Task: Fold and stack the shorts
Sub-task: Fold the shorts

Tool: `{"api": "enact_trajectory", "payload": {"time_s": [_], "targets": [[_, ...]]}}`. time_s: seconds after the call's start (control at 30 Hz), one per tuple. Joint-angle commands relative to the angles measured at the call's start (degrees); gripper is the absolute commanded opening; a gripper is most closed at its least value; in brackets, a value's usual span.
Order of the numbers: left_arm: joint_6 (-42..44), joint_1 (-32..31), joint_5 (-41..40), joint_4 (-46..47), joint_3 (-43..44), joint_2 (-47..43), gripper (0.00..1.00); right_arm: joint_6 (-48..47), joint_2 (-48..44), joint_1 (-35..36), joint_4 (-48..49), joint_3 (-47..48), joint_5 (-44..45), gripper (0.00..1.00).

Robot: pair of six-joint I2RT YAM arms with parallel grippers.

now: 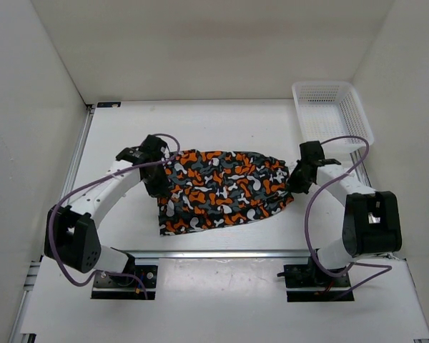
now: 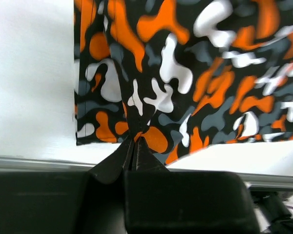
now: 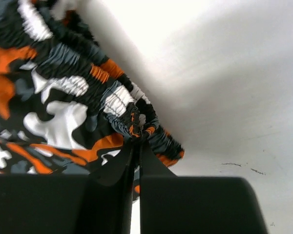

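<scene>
The camouflage shorts (image 1: 222,189) lie spread across the middle of the table, orange, black, grey and white. My left gripper (image 1: 159,177) is at their left end, shut on a pinch of the leg fabric (image 2: 136,129); the shorts' hem edge (image 2: 93,139) lies below it. My right gripper (image 1: 298,179) is at their right end, shut on the gathered elastic waistband (image 3: 139,127). In both wrist views the fingertips (image 2: 135,146) (image 3: 138,148) meet with cloth bunched between them.
A white mesh basket (image 1: 331,112) stands at the back right corner, just behind the right arm. White walls enclose the table on the left, back and right. A metal rail (image 1: 222,252) runs along the near edge.
</scene>
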Motion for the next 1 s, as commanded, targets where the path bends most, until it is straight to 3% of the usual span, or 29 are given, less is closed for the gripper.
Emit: {"api": "enact_trajectory", "payload": {"time_s": [0.0, 0.13, 0.27, 0.4, 0.53, 0.57, 0.63, 0.7, 0.73, 0.83, 0.97], "targets": [[3.2, 3.2, -2.0, -2.7, 8.8, -0.8, 0.1, -1.1, -4.7, -0.2, -2.1, 7.9, 0.5, 0.0], [5.2, 6.7, -3.2, -6.8, 16.9, -0.8, 0.1, -1.7, -8.6, -0.2, -6.4, 14.7, 0.5, 0.0], [5.8, 8.1, -3.2, -8.0, 18.5, -3.4, 0.1, -2.3, -13.2, -0.2, -8.5, 14.6, 0.0, 0.0], [4.8, 8.1, -1.3, -6.5, 10.5, -7.8, 0.1, -1.8, -16.9, -0.2, -9.0, 6.7, 0.7, 0.0], [2.1, 8.1, 2.0, -1.3, -4.7, -12.1, 0.1, -0.7, -18.3, -0.2, -6.1, -3.4, 0.0, 0.0], [1.5, 8.1, 4.0, -0.1, -6.8, -12.2, 0.15, -0.2, -18.3, -0.2, -5.6, -5.1, 0.0, 0.0], [1.5, 7.6, 4.7, 2.9, -10.3, -11.6, 0.37, -0.1, -17.6, -0.2, -4.4, -8.6, 0.0, 0.15], [1.5, 7.0, 5.3, 3.6, -12.1, -10.0, 0.73, -0.1, -16.9, -0.2, -4.4, -8.6, 0.5, 0.35], [1.5, 7.0, 5.3, 3.6, -12.1, -10.0, 0.8, -0.1, -16.9, -0.2, -4.4, -8.6, 0.5, 0.56], [2.1, 6.4, 5.3, 3.0, -9.9, -10.7, 0.93, -0.1, -16.9, -0.2, -5.4, -6.1, 2.7, 0.78], [2.1, 6.4, 2.2, 0.8, -4.0, -10.9, 0.93, -0.1, -16.2, -0.2, -6.0, -2.4, 3.4, 0.81]]}}
